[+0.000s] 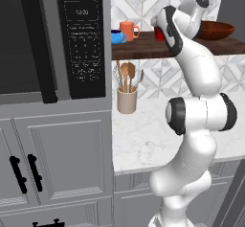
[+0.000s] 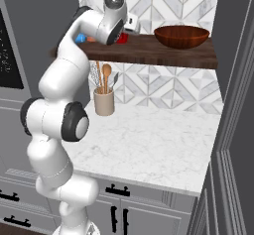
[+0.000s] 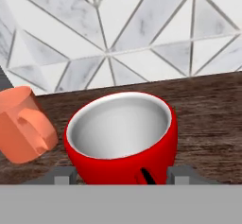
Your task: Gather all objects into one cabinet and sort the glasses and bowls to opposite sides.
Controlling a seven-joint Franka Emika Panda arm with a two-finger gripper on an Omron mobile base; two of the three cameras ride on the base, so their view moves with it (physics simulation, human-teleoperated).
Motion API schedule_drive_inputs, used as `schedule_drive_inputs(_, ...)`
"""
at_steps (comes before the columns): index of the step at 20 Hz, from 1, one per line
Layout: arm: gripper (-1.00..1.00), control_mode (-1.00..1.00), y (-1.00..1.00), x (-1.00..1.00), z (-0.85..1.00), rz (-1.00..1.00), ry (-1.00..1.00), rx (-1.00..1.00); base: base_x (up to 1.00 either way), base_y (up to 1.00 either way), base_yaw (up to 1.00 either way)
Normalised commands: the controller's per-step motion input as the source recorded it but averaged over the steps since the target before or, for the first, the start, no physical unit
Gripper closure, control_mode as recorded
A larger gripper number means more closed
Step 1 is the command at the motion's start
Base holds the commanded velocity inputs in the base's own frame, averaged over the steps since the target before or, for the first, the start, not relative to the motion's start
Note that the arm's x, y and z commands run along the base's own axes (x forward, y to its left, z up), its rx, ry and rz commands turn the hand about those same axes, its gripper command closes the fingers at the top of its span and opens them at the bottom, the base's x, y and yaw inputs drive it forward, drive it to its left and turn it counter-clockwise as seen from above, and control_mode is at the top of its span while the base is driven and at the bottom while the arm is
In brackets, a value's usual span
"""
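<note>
- While the gripper (image 3: pixel 121 176) sits at shelf height, its two fingers stand one on each side of the red mug (image 3: pixel 122 138), spread about as wide as the mug's body. Whether they press on it or only bracket it cannot be told.
- Red mug: upright on the shelf (image 1: pixel 143 46), directly ahead of the gripper and between the fingers, its white inside open to the hand view. A dark slit near its base, toward the gripper, may be the handle; that is unclear.
- Key relation: the mug lies dead centre of the gripper, so the coming move seems to turn on either closing the fingers or drawing straight back.
- Orange mug (image 3: pixel 23 124): just beside the red mug, on its left in the hand view, with a small gap between them; handle turned toward the red mug.
- Blue mug (image 1: pixel 117 37): beyond the orange mug from the red one, at the shelf's left end.
- Bowl (image 2: pixel 181 35): well apart from the red mug, at the shelf's right end.
- By the look of it, mugs and bowl already sit on opposite sides.
</note>
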Motion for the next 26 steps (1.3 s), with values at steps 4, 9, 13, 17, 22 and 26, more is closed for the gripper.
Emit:
schedule_drive_inputs(4, 1.00, -1.00, 0.27, -0.48, -0.03, 0.03, 0.00, 0.00, 0.00, 0.00, 0.00)
schedule_drive_inputs(9, 1.00, -1.00, 0.45, -0.13, 0.00, 0.03, 0.00, 0.00, 0.00, 0.00, 0.00)
schedule_drive_inputs(13, 1.00, -1.00, 0.41, -0.01, 0.00, 0.02, 0.00, 0.00, 0.00, 0.00, 0.00)
schedule_drive_inputs(17, 1.00, -1.00, 0.44, 0.00, -0.02, 0.02, 0.00, 0.00, 0.00, 0.00, 0.00)
schedule_drive_inputs(22, 1.00, -1.00, 0.26, 0.01, 0.00, 0.02, 0.00, 0.00, 0.00, 0.00, 0.00)
schedule_drive_inputs(26, 1.00, -1.00, 0.10, 0.05, -0.05, 0.02, 0.02, 0.00, 0.00, 0.00, 0.00)
